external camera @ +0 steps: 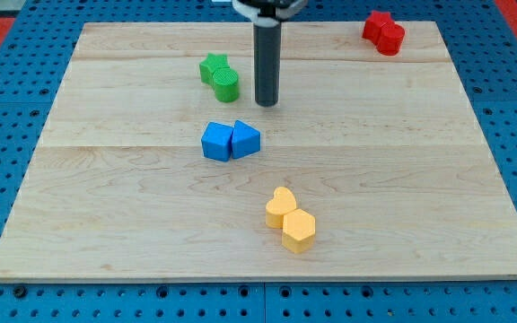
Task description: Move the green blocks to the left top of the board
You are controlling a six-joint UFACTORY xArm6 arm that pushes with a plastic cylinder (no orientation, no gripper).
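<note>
Two green blocks touch each other left of the view's centre, near the top: a green star point(212, 67) and a green cylinder point(226, 84) just below and right of it. My tip point(267, 103) stands on the wooden board point(106, 179), a short way to the right of the green cylinder and apart from it. The rod rises straight up to the arm's white and grey end at the view's top.
A blue cube point(215, 142) and a blue triangular block point(246, 140) touch below my tip. Two yellow blocks, a heart point(281, 206) and a hexagon-like one point(299, 231), lie lower centre. Two red blocks point(382, 32) sit at the top right.
</note>
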